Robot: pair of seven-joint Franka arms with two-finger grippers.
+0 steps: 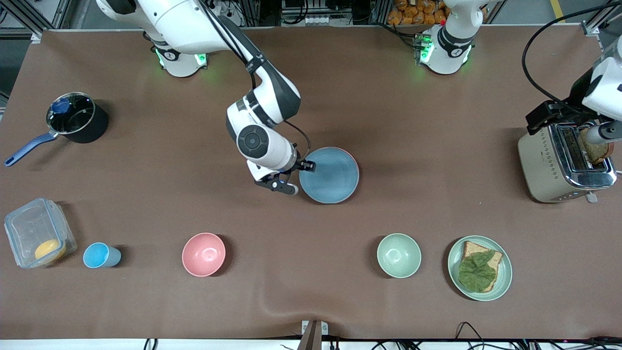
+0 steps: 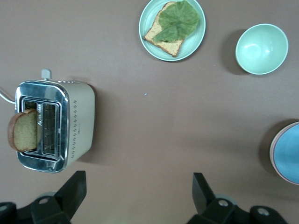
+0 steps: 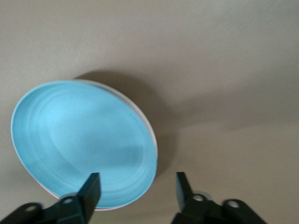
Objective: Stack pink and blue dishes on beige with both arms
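Note:
The light blue plate (image 1: 330, 176) lies flat mid-table, on top of another plate whose thin pink rim (image 2: 273, 150) shows round its edge. No beige plate can be made out; it may be hidden under this stack. My right gripper (image 1: 298, 178) is open and low at the blue plate's edge toward the right arm's end, one finger over the rim (image 3: 140, 177), the other over bare table. My left gripper (image 2: 139, 192) is open and empty, high over the table beside the toaster (image 1: 559, 163).
Nearer the front camera stand a pink bowl (image 1: 203, 254), a blue cup (image 1: 99, 255), a clear lidded box (image 1: 36, 232), a green bowl (image 1: 399, 255) and a green plate with bread and a leaf (image 1: 480, 268). A dark pot (image 1: 77, 118) sits toward the right arm's end.

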